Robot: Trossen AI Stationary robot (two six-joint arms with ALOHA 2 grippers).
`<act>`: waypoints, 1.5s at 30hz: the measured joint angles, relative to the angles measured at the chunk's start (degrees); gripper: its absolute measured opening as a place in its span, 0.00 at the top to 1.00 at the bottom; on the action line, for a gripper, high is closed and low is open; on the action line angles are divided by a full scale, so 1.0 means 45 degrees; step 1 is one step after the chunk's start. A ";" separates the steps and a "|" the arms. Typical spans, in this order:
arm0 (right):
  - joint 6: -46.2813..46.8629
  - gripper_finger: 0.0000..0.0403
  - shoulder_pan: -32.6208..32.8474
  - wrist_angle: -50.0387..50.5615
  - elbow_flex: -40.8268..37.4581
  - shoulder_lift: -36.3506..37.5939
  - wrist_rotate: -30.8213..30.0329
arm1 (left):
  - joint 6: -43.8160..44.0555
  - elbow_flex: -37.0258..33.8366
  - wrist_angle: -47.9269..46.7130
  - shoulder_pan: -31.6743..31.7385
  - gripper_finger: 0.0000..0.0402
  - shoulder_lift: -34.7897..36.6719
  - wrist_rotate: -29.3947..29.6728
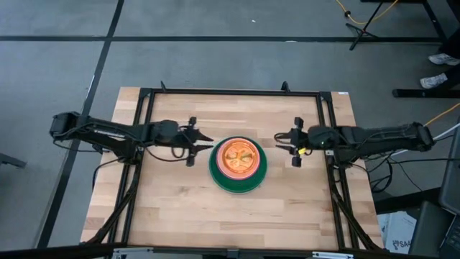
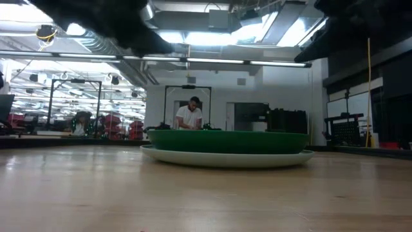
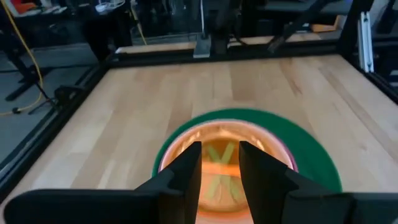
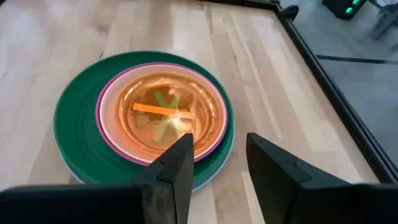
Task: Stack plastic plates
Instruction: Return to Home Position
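Observation:
The plastic plates stand in one stack (image 1: 238,166) at the table's middle: a light plate at the bottom (image 2: 226,158), the dark green plate (image 4: 78,124) on it, then a magenta rim (image 4: 103,135), peach and orange plates (image 4: 163,112) with translucent green pieces inside. My left gripper (image 1: 207,146) hovers just left of the stack, open and empty; in its wrist view (image 3: 219,163) the stack lies below its fingers. My right gripper (image 1: 279,138) hovers right of the stack, open and empty; it also shows in its wrist view (image 4: 219,155).
A black frame (image 1: 230,91) runs along the table's far, left and right sides. Bare wood lies around the stack on all sides. A person (image 2: 190,116) stands in the room far behind the table.

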State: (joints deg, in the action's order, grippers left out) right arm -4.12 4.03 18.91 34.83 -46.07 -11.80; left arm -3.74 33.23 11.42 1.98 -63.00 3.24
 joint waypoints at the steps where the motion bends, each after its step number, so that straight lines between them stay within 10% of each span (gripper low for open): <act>1: -0.0129 0.66 -0.0258 0.0046 0.0000 0.0065 0.0202 | 0.0012 -0.0350 -0.0024 0.0000 0.75 0.0345 0.0021; 17: -0.1078 0.70 -0.2758 -0.0959 -0.0672 0.0314 0.2779 | 0.0712 -0.3398 0.0000 -0.0010 0.75 0.4362 0.0687; 29: -0.0325 0.99 -0.2743 -0.2979 -0.4065 0.4897 0.3240 | 0.1054 -0.5006 0.0359 -0.0010 0.75 0.6153 0.1158; 45: 0.1690 0.97 -0.2733 -0.4237 -0.6934 1.0209 0.3432 | 0.2266 -0.6687 0.1302 -0.0369 0.75 0.8436 0.1066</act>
State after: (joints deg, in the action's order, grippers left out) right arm 3.49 -8.27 -0.15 3.63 -0.13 3.65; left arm 6.46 3.14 17.28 0.32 -25.04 8.03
